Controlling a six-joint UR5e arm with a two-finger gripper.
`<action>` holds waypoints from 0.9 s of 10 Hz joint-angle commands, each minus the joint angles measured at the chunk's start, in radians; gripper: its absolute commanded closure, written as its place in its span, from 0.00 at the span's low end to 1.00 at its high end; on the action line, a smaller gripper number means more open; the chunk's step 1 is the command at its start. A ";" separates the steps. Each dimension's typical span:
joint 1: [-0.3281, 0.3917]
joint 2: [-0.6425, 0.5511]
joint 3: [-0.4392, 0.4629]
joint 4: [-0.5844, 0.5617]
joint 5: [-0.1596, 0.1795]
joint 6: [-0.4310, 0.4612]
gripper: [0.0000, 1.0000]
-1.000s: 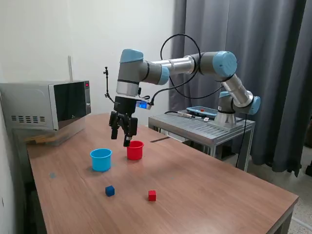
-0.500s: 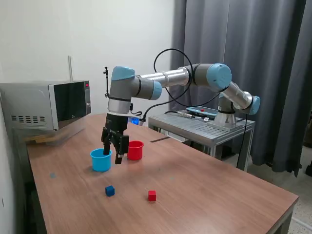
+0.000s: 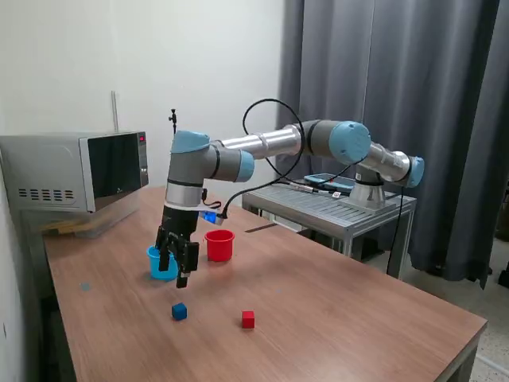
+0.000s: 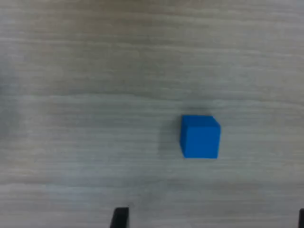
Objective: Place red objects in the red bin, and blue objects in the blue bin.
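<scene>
One dark blue cube (image 3: 179, 311) lies on the wooden table near the front; it also shows in the wrist view (image 4: 200, 137), with bare wood around it. One red cube (image 3: 248, 319) lies to its right in the exterior view. The red cup (image 3: 219, 244) and the light blue cup (image 3: 159, 264) stand side by side behind them. My gripper (image 3: 175, 270) hangs in front of the blue cup, above and behind the blue cube. It is open and empty, with its fingertips (image 4: 119, 217) spread wide apart. Only one cube of each colour is in view.
A microwave (image 3: 75, 171) stands at the back on the exterior view's left. A metal stand (image 3: 330, 207) with the arm's base is at the back right. The table's front edge (image 3: 457, 350) is at the lower right.
My gripper has moved from above the red cup to the exterior view's left and down, past the blue cup, toward the blue cube. The cups and cubes have not moved.
</scene>
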 commanded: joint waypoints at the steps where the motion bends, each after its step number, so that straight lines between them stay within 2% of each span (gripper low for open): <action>1: -0.013 0.033 -0.030 0.000 0.000 -0.001 0.00; 9: -0.009 0.086 -0.062 0.031 0.000 -0.021 0.00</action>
